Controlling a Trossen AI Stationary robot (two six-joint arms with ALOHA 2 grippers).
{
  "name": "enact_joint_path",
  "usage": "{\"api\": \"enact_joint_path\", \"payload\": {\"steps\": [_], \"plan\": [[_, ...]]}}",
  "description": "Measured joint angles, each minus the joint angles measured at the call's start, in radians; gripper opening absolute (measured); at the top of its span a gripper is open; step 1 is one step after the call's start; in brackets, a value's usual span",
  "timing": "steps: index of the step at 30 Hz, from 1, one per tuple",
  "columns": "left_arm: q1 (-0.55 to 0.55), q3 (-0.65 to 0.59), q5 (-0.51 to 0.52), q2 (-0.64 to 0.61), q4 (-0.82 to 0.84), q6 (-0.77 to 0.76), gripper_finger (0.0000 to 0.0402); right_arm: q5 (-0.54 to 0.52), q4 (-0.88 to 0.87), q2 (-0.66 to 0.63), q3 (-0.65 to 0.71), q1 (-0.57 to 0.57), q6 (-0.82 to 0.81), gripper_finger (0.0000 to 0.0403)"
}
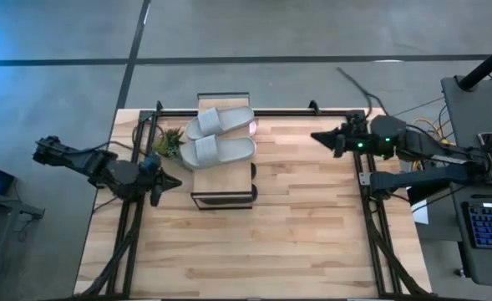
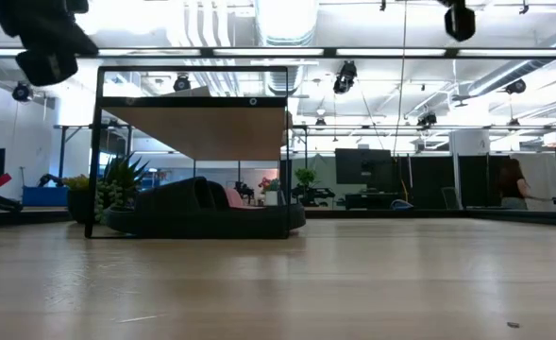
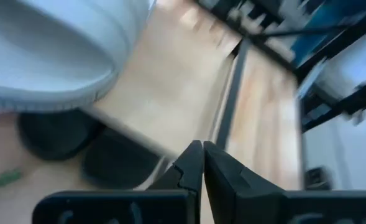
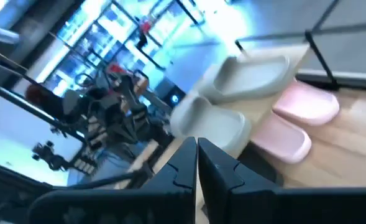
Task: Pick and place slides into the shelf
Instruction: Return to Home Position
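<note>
Nearest the lens sits the left gripper [image 3: 202, 163], its two dark fingers pressed together on nothing, hanging just off the near corner of the shelf [image 1: 221, 181]. Right ahead of it, on the plank top, lie the two grey slides [image 1: 220, 135] side by side, their ends bulging out over the plank's edge on this gripper's side. Under the plank I can make out the black slides [image 2: 202, 212] resting on the table [image 1: 296, 238]. Behind them, toward the back of the table, are the pink slides [image 4: 301, 118], one pink toe poking out past the frame. A small potted plant [image 1: 169, 144] stands just beyond the left gripper, beside the shelf. The right gripper [image 1: 322, 136] is likewise closed and empty, well apart from the shelf and pointing at it.

From where I stand the stocking looks done, all three pairs housed, so what's left is for both arms to draw away. The left one worries me. It is close to the thin black frame and to those overhanging grey slides, so a careless swing of the wrist could clip a post and jolt the light rack. That could tip the soft foam off the top or knock the plant over. The right arm has room and little to hit
</note>
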State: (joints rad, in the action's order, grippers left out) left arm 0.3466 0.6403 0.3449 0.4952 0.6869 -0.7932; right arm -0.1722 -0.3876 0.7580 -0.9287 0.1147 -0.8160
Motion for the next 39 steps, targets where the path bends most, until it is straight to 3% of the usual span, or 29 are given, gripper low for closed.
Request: {"api": "enact_joint_path", "payload": {"steps": [3,10,18,22,31,39], "plan": [[0.000,-0.005,0.000,-0.048,-0.056,0.006,0.0000,0.007,0.007,-0.032,0.000,-0.002,0.066,0.0009],[0.000,-0.008,-0.098,-0.088,-0.313,0.300,0.0000,0.324,0.085,0.045,0.015,-0.007,0.199,0.0009],[0.000,-0.121,-0.128,-0.044,-0.578,0.457,0.0000,0.467,0.536,0.190,0.196,-0.056,0.245,0.0009],[-0.020,-0.140,-0.132,-0.125,-0.552,0.538,0.0000,0.522,0.553,0.131,0.287,0.009,0.221,0.0009],[-0.053,-0.137,-0.125,-0.460,-0.254,0.553,0.0000,0.546,0.519,-0.111,0.468,0.146,0.276,0.0009],[-0.053,-0.165,-0.115,-0.436,-0.247,0.562,0.0000,0.495,0.541,-0.209,0.609,0.150,0.356,0.0009]]}}
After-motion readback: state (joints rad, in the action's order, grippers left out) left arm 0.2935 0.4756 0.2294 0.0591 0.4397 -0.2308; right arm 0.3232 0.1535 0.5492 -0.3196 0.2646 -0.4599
